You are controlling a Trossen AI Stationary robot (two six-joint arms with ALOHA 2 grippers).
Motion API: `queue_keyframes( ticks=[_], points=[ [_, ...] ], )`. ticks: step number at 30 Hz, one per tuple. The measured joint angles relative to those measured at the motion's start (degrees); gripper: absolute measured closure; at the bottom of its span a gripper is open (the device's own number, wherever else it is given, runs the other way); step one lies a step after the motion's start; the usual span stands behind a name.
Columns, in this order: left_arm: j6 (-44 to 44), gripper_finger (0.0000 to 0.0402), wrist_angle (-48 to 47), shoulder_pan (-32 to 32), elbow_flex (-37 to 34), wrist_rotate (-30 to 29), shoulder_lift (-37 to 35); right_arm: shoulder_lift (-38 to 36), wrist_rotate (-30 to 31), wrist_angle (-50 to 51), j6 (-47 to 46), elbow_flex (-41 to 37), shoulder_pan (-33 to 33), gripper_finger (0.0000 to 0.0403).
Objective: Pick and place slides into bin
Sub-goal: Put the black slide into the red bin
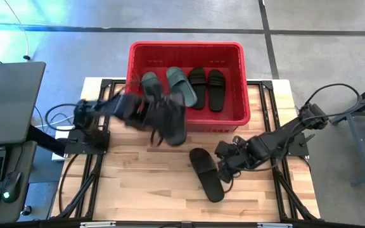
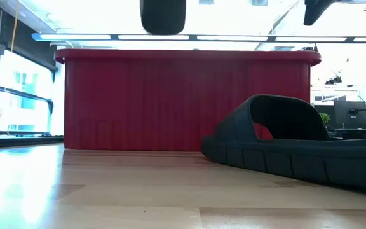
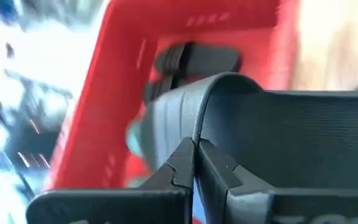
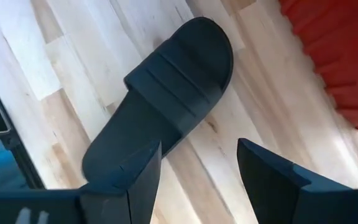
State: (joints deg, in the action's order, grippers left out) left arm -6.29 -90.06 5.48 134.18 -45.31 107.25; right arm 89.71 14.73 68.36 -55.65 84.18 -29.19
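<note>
- Nearest us lies the last slide (image 1: pixel 206 173) on the table (image 1: pixel 138 183), a black one, flat on its sole, well clear of the bin (image 1: pixel 236 76).
- Its long axis runs slantwise across the table: one end points toward the bin's front wall, the other toward the table's front edge.
- Our right gripper (image 1: pixel 225 166) hovers just beside this slide, on its right flank, with fingers apart and nothing between them. In the right wrist view the slide (image 4: pixel 160 106) lies straight ahead of the parted fingers, the strap crossing it about midway.
- We judge the right arm to be the nearer one by far, so this slide is its job. The gripper needs to come down over the strap or one edge, with its fingers across the long axis rather than along it.
- Farther off, our left gripper (image 1: pixel 163 120) is clamped on a black slide (image 1: pixel 173 123), held in the air at the bin's front rim. In the left wrist view the fingers meet on the edge of that slide (image 3: pixel 291 143), and the bin's inside shows beyond it.
- We judge that this held slide needs only a short carry over the rim before release.
- Farthest, inside the bin, four slides lie side by side: two green (image 1: pixel 181 85) on the left, two black (image 1: pixel 206 87) on the right.
</note>
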Motion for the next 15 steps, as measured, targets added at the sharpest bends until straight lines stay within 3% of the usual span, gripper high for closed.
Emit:
queue_keyframes(
  ticks=[3,8,12,15],
  points=[
    [-6.39,0.0401,-0.01,-8.38,-1.68,6.43,0.03,0.00,1.74,-0.02,-3.97,0.00,-1.76,0.0203],
    [-8.68,0.0401,0.31,-19.80,-7.49,9.79,0.80,0.00,4.30,-0.05,-9.77,0.00,-3.75,0.0203],
    [-12.46,0.0401,0.27,-26.67,-14.49,13.52,0.82,-0.02,6.90,-0.70,-12.04,0.00,-5.07,0.0203],
    [-13.56,0.0401,1.48,-30.55,-19.87,20.06,0.72,-0.02,10.57,-1.13,-9.74,0.00,-5.95,0.0203]
  ],
)
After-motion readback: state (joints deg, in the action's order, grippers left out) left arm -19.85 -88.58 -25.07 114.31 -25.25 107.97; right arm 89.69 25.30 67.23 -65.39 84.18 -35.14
